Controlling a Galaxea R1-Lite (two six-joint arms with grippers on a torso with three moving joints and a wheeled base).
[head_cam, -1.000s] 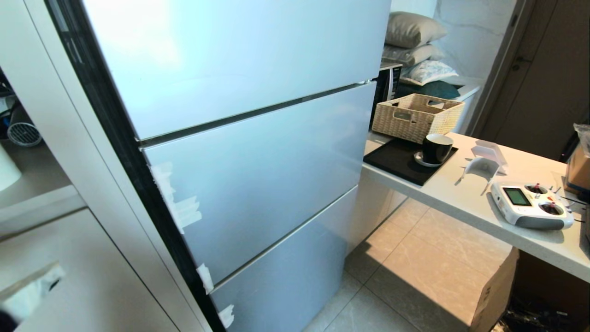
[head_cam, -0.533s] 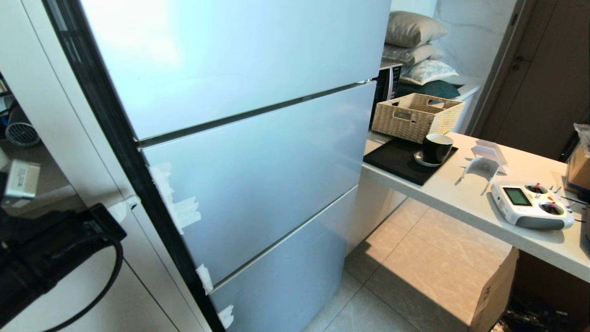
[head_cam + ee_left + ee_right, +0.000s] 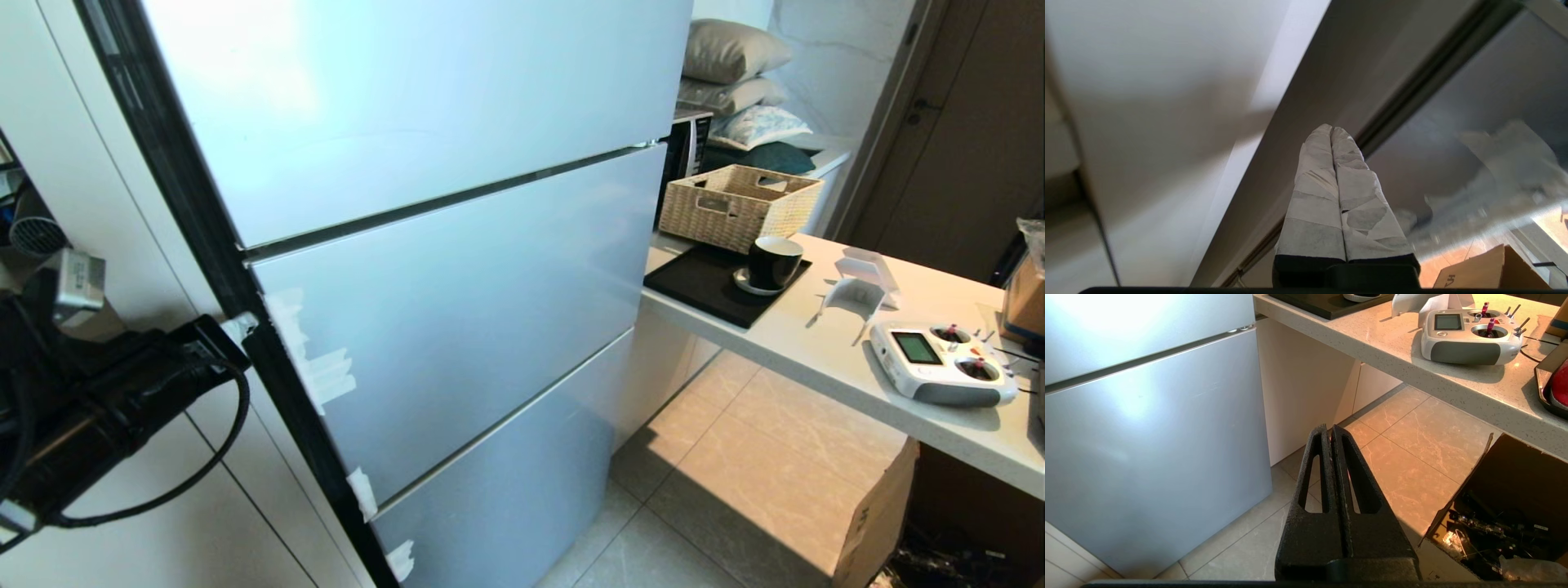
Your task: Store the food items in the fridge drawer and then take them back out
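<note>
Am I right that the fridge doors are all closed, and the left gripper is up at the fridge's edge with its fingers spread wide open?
Not quite. The fridge doors are all closed and the left gripper is up at the fridge's dark edge, but its taped fingers are pressed together, not spread. The left wrist view shows this.

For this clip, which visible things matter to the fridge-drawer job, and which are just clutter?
Job:
- fridge, panels all closed; drawer and food not in view
- left gripper, jaws shut, at the fridge's left edge
- right gripper, jaws shut, hanging above the floor

Clutter:
- wicker basket
- black cup
- remote controller
- cardboard box
- pillows
</note>
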